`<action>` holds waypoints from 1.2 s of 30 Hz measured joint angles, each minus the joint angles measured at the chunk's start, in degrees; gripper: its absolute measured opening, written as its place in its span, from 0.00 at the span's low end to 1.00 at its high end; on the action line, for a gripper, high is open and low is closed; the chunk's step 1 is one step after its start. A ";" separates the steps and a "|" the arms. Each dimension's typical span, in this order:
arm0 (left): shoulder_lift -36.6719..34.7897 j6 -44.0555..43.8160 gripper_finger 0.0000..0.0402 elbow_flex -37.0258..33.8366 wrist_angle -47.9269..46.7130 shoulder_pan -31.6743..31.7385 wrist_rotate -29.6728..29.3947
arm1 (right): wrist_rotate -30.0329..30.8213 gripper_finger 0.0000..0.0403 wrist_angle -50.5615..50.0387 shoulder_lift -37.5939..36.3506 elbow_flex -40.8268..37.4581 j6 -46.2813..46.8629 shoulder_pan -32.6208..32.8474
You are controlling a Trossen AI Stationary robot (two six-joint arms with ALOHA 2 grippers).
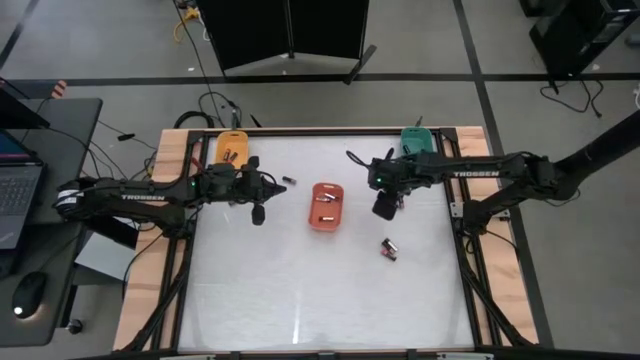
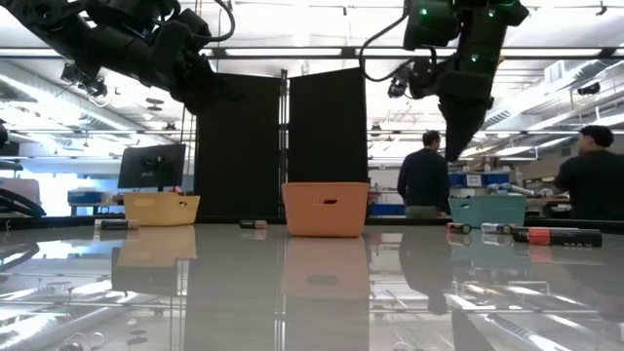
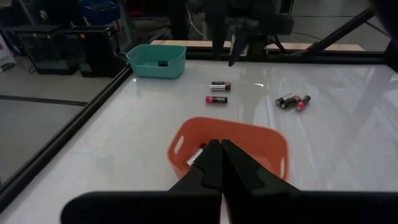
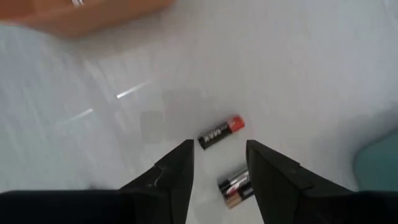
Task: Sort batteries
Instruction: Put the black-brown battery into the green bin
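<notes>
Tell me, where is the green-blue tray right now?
The teal tray sits at the table's far edge on the right side in the high view, just behind the right arm, whose open right gripper hangs nearby.

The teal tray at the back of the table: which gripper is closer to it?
The right. The right gripper hangs just in front of the teal tray, over two loose batteries. The left gripper is across the table, beyond the red-orange tray, near the orange tray.

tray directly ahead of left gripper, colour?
Red-orange tray; clearest in the left wrist view.
</notes>
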 joint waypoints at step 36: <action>0.00 1.23 0.01 0.02 -1.69 0.00 -1.03 | 0.33 0.30 8.73 -0.02 -17.27 22.52 -5.60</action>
